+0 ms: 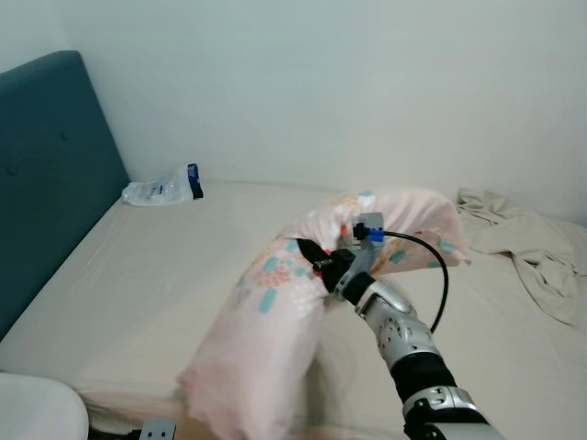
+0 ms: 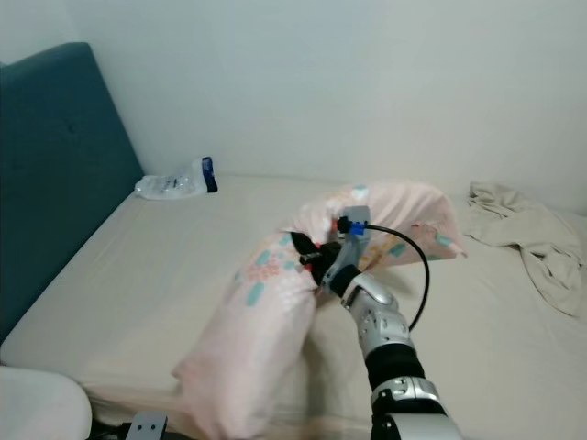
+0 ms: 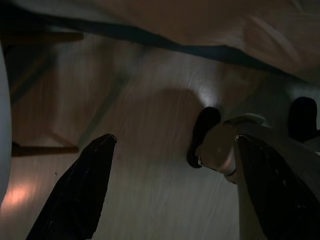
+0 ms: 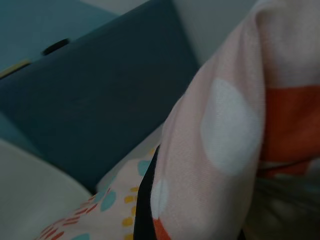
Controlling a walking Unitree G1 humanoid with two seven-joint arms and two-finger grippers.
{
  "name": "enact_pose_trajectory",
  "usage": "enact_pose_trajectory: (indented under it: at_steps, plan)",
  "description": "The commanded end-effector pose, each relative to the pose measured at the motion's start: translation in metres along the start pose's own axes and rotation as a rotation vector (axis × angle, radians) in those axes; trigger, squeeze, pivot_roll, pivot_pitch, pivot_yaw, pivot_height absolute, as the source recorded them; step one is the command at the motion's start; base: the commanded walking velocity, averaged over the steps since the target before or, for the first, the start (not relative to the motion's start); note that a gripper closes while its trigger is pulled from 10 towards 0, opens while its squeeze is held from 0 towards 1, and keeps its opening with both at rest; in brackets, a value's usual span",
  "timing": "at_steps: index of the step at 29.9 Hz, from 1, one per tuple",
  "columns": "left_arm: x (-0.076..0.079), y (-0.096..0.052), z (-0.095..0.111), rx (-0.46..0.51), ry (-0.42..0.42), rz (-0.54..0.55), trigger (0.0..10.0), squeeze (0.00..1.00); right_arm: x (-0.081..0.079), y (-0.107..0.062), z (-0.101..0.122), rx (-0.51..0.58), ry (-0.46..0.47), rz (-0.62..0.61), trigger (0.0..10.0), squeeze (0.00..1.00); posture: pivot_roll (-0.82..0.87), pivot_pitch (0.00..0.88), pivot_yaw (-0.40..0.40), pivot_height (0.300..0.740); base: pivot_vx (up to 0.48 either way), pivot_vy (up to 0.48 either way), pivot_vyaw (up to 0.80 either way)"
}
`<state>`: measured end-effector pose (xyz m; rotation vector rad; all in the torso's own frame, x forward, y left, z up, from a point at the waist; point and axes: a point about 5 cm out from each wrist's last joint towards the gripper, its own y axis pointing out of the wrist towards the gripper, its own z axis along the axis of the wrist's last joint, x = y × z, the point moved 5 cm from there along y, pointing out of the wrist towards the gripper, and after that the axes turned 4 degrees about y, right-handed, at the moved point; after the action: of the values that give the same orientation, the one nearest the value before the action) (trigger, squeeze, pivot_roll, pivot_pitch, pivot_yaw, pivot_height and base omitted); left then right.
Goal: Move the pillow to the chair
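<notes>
I have the right pincer (image 1: 316,261) clamped on the pillow (image 1: 275,321), its black fingers sunk into the pink patterned fabric at the fold in the middle. From that grip the pillow bends two ways: one half hangs toward me, its corner at the near edge of the bed (image 1: 138,275), and the other half lies beyond the pincer, toward the wall. In the right wrist view the printed cloth presses right up against the lens, with the teal headboard (image 4: 90,95) behind it.

Far to the left of the pincer and further back, a crumpled plastic bag with a blue cap (image 1: 163,188) lies by the headboard. Well off to its right, a beige crumpled cloth (image 1: 523,238) lies on the mattress.

My left pincer (image 3: 170,190) hangs low over the wooden floor (image 3: 150,100), fingers spread wide and holding nothing, with the robot's feet beyond it.
</notes>
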<state>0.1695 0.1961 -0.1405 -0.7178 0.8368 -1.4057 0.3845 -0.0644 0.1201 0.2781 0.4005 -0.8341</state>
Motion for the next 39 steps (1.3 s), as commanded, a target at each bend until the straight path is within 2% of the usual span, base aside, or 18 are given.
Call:
enact_pose_trajectory:
  at_steps: [1,12,16,18,20,30,39]
  plan:
    - [-0.002,-0.001,-0.008,-0.03,0.01,0.002,10.0,0.0,-0.013,0.005,0.012,0.051,-0.023,0.068,10.0,0.0,0.03,0.0,-0.022,0.74,0.0,0.0,0.61]
    - [-0.005,-0.001,-0.006,-0.025,0.021,0.018,10.0,0.0,-0.029,0.005,-0.003,0.008,-0.004,0.155,10.0,0.0,0.03,0.0,-0.022,0.74,0.0,0.0,0.62]
    - [-0.005,-0.001,-0.005,-0.022,0.024,0.02,10.0,0.0,-0.038,-0.001,-0.032,-0.068,-0.007,0.172,10.0,0.0,0.04,0.0,-0.026,0.74,0.0,0.0,0.63]
    - [-0.005,-0.001,-0.005,-0.022,0.024,0.02,10.0,0.0,-0.038,-0.002,-0.035,-0.074,-0.008,0.171,10.0,0.0,0.04,0.0,-0.026,0.74,0.0,0.0,0.64]
    - [-0.005,-0.001,-0.006,-0.021,0.023,0.021,10.0,0.0,-0.038,-0.012,-0.043,-0.08,0.005,0.162,10.0,0.0,0.04,0.0,-0.023,0.74,0.0,0.0,0.64]
    - [-0.006,-0.002,-0.009,-0.031,0.037,0.018,10.0,0.0,-0.032,-0.031,-0.05,-0.081,0.002,0.105,10.0,0.0,0.02,0.0,-0.011,0.74,0.0,0.0,0.64]
    - [-0.009,-0.001,-0.003,-0.021,0.028,0.023,10.0,0.0,-0.034,-0.033,-0.051,-0.089,-0.014,0.088,10.0,0.0,0.02,0.0,-0.012,0.74,0.0,0.0,0.64]
